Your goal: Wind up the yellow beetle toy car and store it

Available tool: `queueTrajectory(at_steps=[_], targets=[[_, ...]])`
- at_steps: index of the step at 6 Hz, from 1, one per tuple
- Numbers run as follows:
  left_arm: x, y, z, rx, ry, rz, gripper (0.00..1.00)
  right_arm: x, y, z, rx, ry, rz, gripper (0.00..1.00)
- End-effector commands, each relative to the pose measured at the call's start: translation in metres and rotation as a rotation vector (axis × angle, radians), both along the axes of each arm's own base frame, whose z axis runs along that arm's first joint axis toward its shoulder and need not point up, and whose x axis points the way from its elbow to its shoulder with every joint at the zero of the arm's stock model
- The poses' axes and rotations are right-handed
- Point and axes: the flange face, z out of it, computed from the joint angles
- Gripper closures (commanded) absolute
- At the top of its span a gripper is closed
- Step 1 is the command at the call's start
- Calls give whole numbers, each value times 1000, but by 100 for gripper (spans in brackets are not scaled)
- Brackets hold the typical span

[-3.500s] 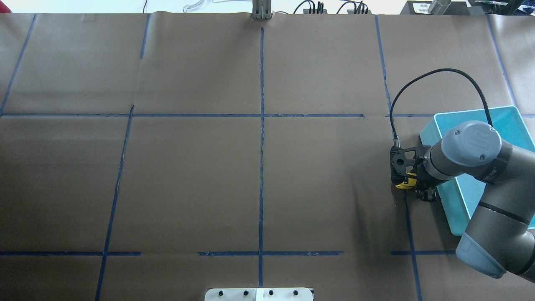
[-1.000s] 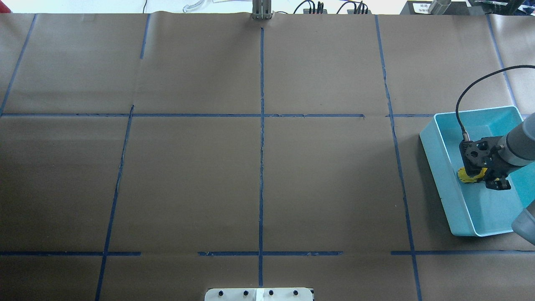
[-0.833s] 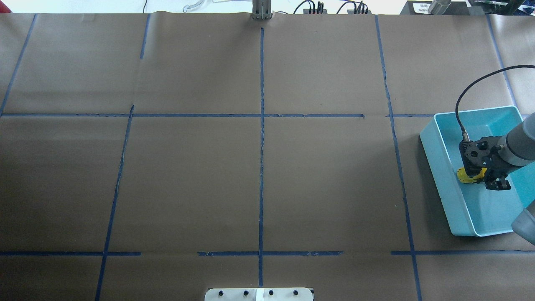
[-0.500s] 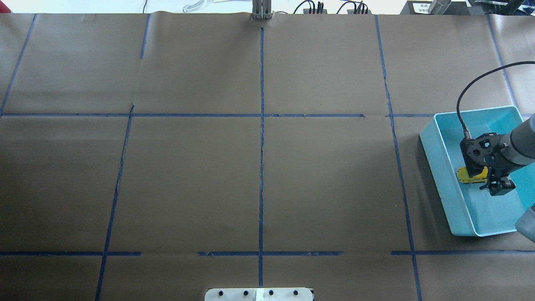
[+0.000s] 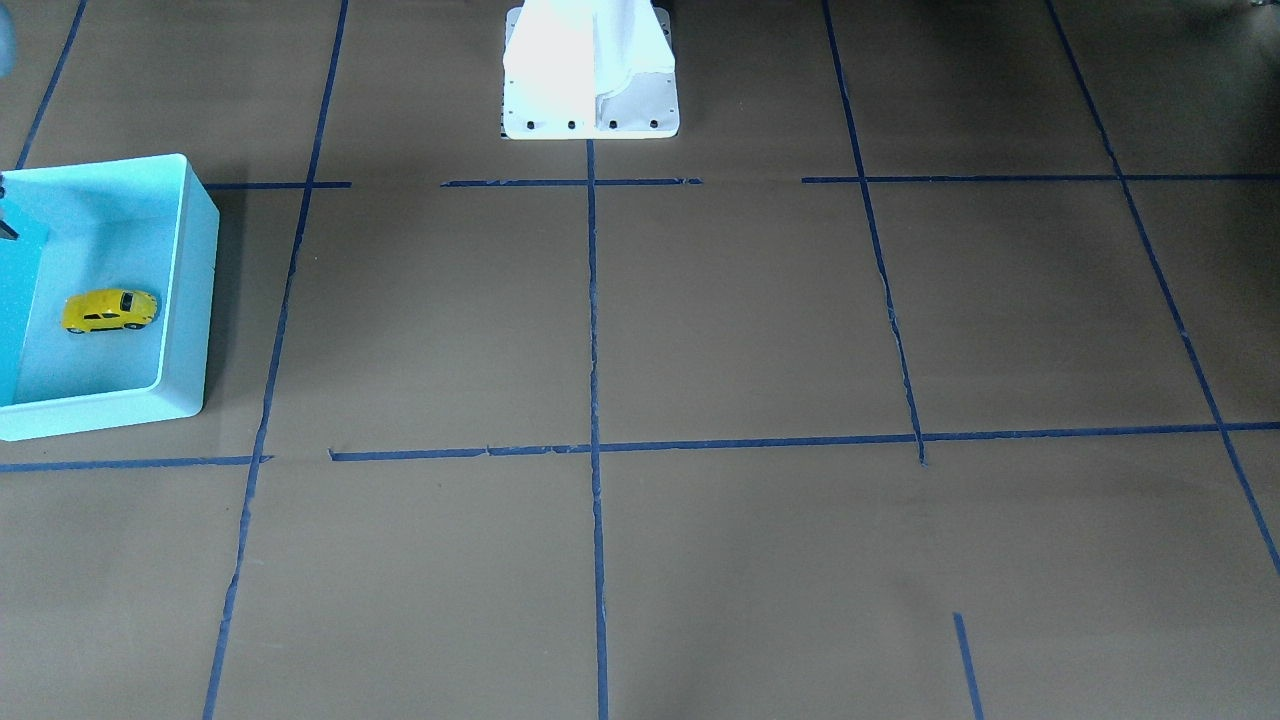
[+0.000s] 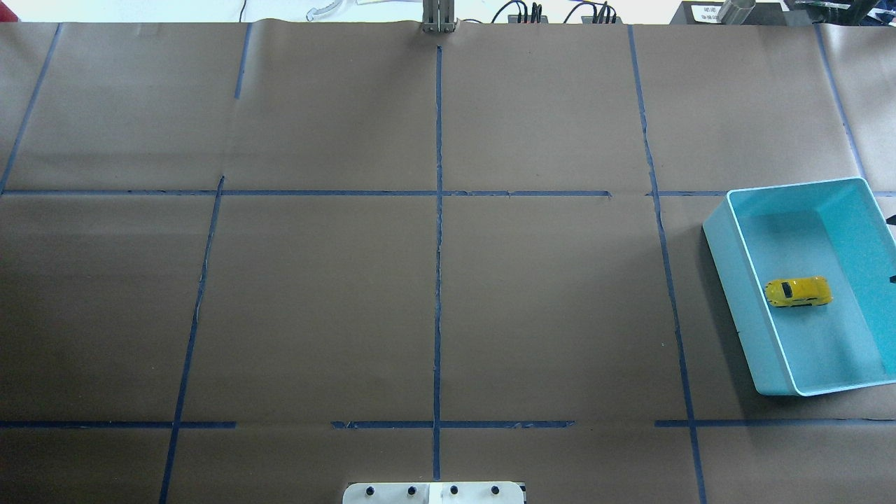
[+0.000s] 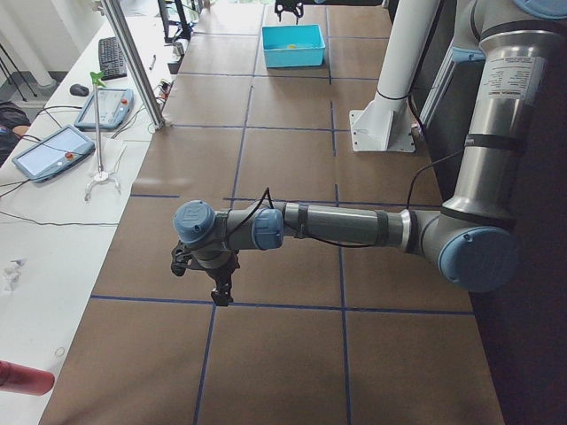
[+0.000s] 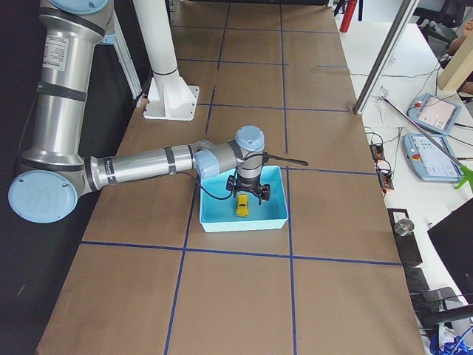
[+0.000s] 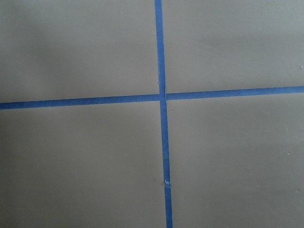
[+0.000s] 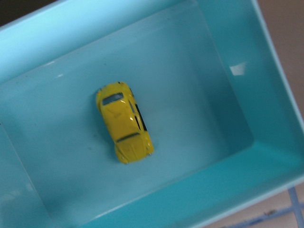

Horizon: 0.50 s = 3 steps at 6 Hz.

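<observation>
The yellow beetle toy car [image 6: 798,292] lies on its wheels on the floor of a teal bin [image 6: 728,280], free of any gripper. It also shows in the front view [image 5: 110,310], the right side view [image 8: 242,205] and the right wrist view [image 10: 124,122]. My right gripper [image 8: 250,197] hangs just above the car over the bin; it is open. My left gripper [image 7: 215,297] hovers low over bare table at the other end, far from the car; it is open too.
The bin [image 5: 185,280] stands near the table's right end. Brown paper with blue tape lines [image 6: 437,210] covers the table. The white robot base [image 5: 590,70] stands at the near edge. The left wrist view shows only a tape cross [image 9: 161,97].
My right gripper carried the car from the table into the bin, let it go there, and has left the overhead view. The car now lies alone in the bin.
</observation>
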Motion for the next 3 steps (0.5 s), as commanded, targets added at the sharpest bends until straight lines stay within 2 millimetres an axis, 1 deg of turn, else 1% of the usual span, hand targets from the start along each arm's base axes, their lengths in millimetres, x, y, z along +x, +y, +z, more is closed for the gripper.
queueTrajectory(at_steps=[1,2,3], targets=[[0,0,3,-5,0,2,0,122,11,24,-264,8,291,0],[0,0,4,-8,0,1,0,164,33,62,-525,-24,454,0],[0,1,5,-8,0,2,0,171,41,88,-766,-69,626,0]])
